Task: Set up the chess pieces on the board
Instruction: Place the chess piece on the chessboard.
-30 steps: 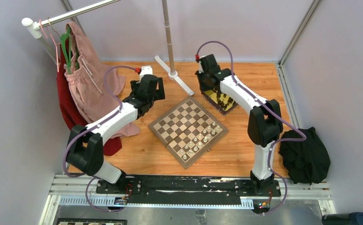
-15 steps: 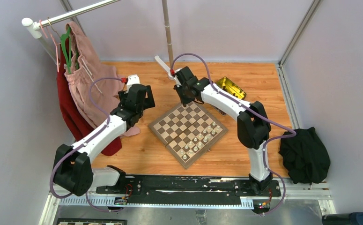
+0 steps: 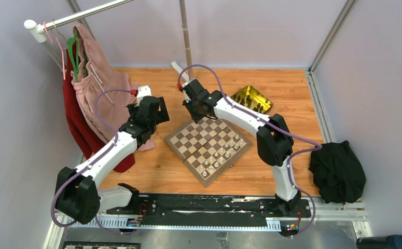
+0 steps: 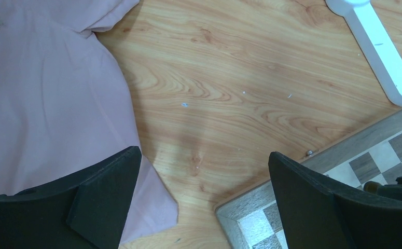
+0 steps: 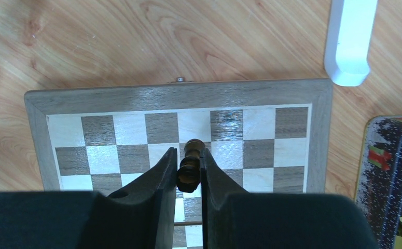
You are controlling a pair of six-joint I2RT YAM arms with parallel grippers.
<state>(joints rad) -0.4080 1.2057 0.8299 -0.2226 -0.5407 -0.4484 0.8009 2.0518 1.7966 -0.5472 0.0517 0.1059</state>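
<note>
The board (image 3: 207, 143) lies tilted like a diamond in the middle of the floor. Several pale chess pieces (image 3: 224, 151) stand along its near right edge. My right gripper (image 5: 189, 165) is shut on a dark brown chess piece (image 5: 190, 165) and holds it over the board's far rows (image 5: 188, 124); from above it sits at the far corner (image 3: 198, 110). My left gripper (image 4: 204, 181) is open and empty, over bare floor just left of the board's corner (image 4: 255, 212); from above it is at the board's left (image 3: 148, 115). More dark pieces sit in the yellow tin (image 3: 251, 98).
Pink cloth (image 3: 102, 93) and red cloth (image 3: 77, 122) hang from a rack at the left; the pink cloth lies under my left finger (image 4: 43, 104). A white stand foot (image 5: 350, 39) lies behind the board. A black cloth (image 3: 338, 171) lies at the right.
My right gripper has moved from the yellow tin leftward to the board's far corner, carrying the dark piece. My left arm has drawn back to the left and nearer.
</note>
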